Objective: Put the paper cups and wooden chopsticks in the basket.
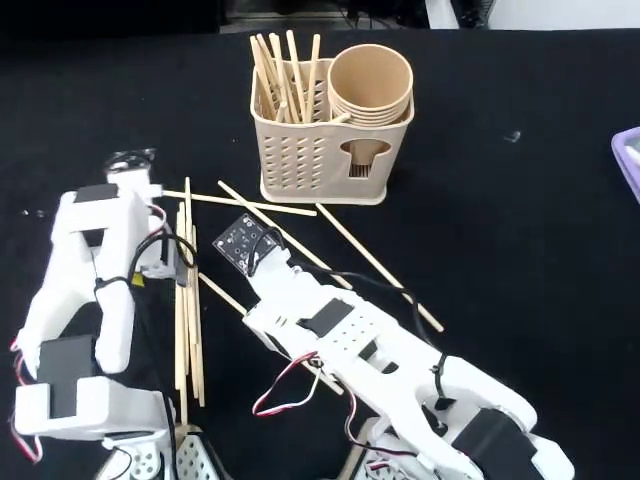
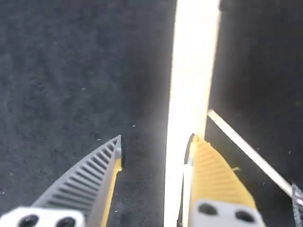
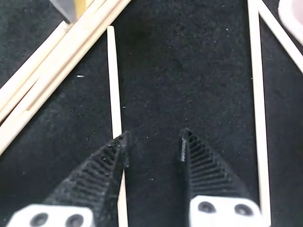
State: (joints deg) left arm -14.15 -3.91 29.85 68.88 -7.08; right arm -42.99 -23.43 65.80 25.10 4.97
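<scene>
Basket: the basket [image 1: 320, 160] is standing at the far middle of the desk [image 1: 520, 250], holding a stack of paper cups [image 1: 370, 85] and an upright bunch of chopsticks [image 1: 285, 75].

Loose sticks: a bundle of chopsticks [image 1: 187, 340] is lying on the near left of the desk, its long axis running from the arm bases toward the basket. A few single sticks are lying crossed between it and the basket.

Left gripper: the left gripper [image 2: 156, 142] is hanging low over the bundle [image 2: 189, 71] with its fingers apart. The bundle is passing through the gap and lying against the yellow finger [image 2: 213, 179], with bare desk showing between it and the grey finger [image 2: 90, 175].

Right gripper: the right gripper [image 3: 155, 136] is hovering over bare desk, fingers apart and nothing between them. A single chopstick [image 3: 112, 80] is running just beside one finger, and a second chopstick [image 3: 255, 94] is lying well outside the other.

Key relation: the left fingers are straddling the bundle across its long axis, so closing them would pinch it crosswise. The left arm is clearly the nearer one.

Step in hand: probably the left arm is about to clamp the bundle for a lift to the basket.

Risk: a loose bundle may be fanning out, with outer sticks slipping free.
</scene>
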